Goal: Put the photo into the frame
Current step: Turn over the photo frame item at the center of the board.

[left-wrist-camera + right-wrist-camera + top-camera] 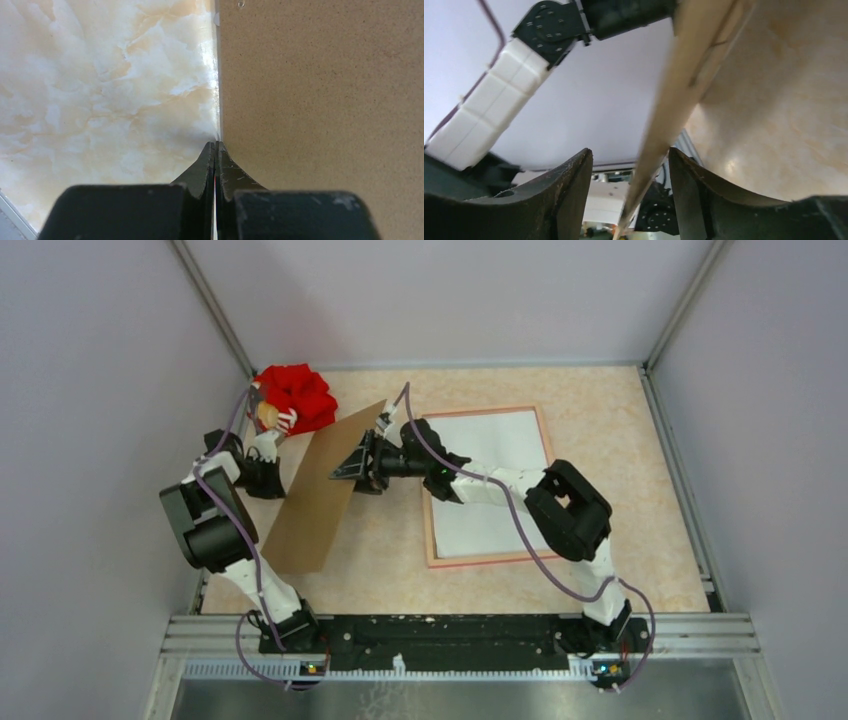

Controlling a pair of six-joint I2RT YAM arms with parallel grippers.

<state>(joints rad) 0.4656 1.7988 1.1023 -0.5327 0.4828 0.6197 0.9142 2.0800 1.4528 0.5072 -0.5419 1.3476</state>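
R end effector (345, 468) near frame (480, 561), apart

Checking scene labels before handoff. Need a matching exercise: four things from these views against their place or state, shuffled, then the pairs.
Things
1. plain brown rectangular backing board
2. thin-railed pink rectangular frame
3. bunched red fabric item
4. right gripper

Place or state
A. open, fingers astride the board's edge
B. far-left corner of the marbled beige table
C. tilted up, edge pinched by the shut left gripper
D. flat on the table, photo inside, white side up

Pairs: 1-C, 2-D, 3-B, 4-A
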